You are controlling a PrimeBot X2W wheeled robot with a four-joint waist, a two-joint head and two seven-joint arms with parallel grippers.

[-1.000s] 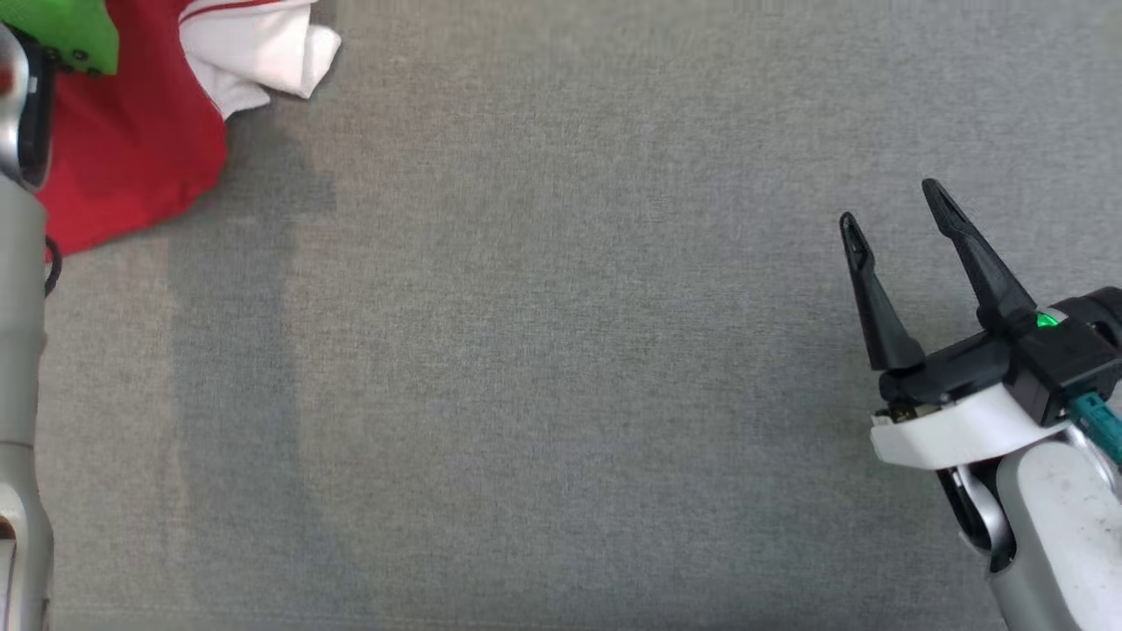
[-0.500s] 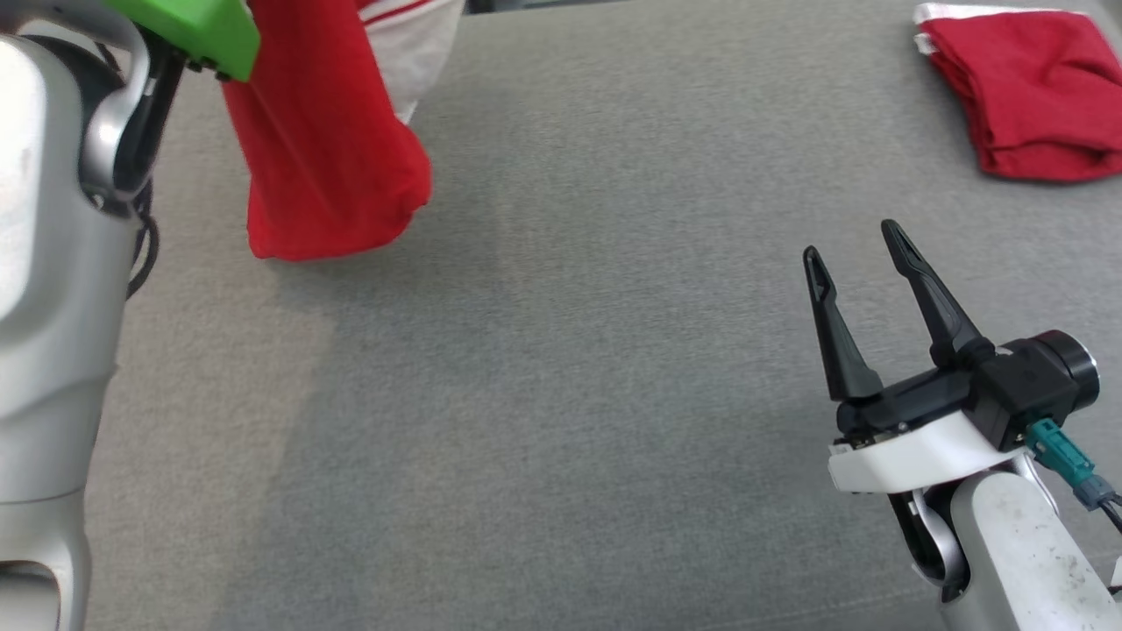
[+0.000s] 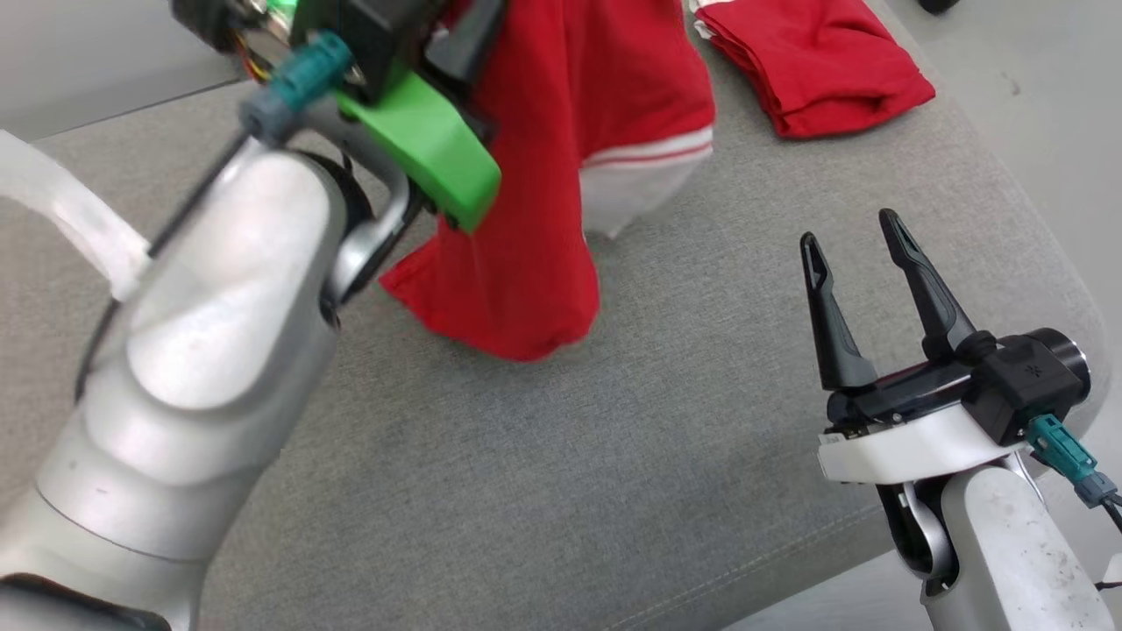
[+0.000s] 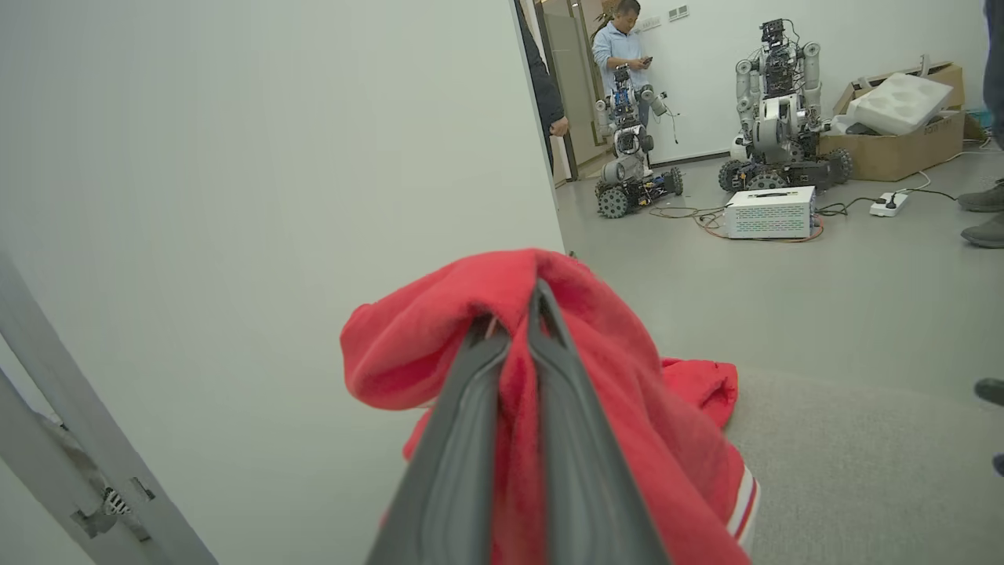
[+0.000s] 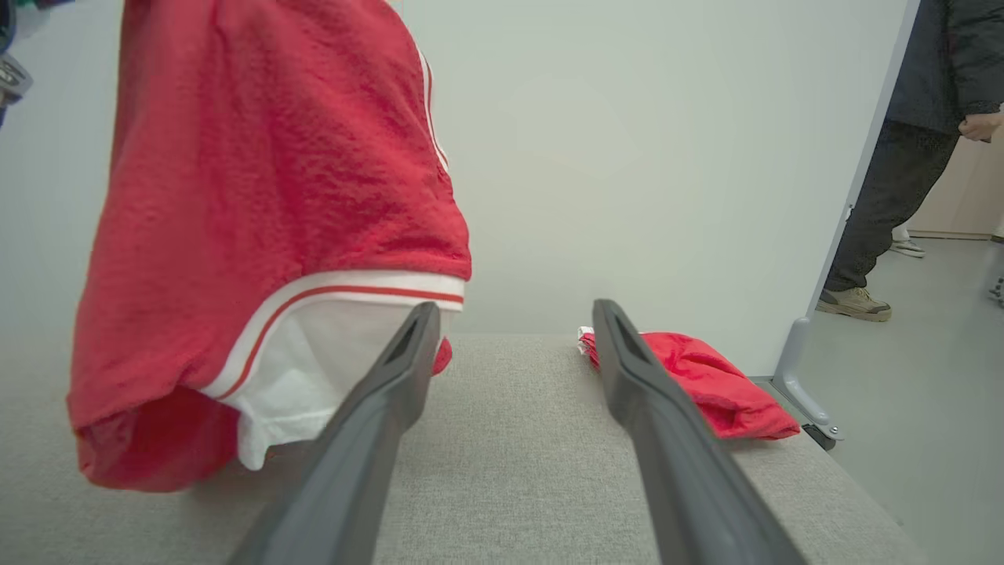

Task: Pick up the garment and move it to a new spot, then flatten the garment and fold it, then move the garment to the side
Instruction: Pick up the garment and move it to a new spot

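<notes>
A red garment with a white, red-striped hem hangs from my left gripper, its lower end brushing the grey surface. In the left wrist view the two dark fingers are pinched together on the red garment, which bunches over their tips. In the right wrist view the red garment dangles at the left, above the surface. My right gripper stands open at the lower right, fingers apart with nothing between them, to the right of the hanging cloth.
A second, folded red garment lies at the far right corner of the surface. The surface's right edge drops to the floor. A person stands by the doorway; other robots and boxes stand farther off.
The head camera has swung, so the whole picture shifted. My left arm has lifted the red garment off the surface and carried it toward the middle. The right gripper stays open.
</notes>
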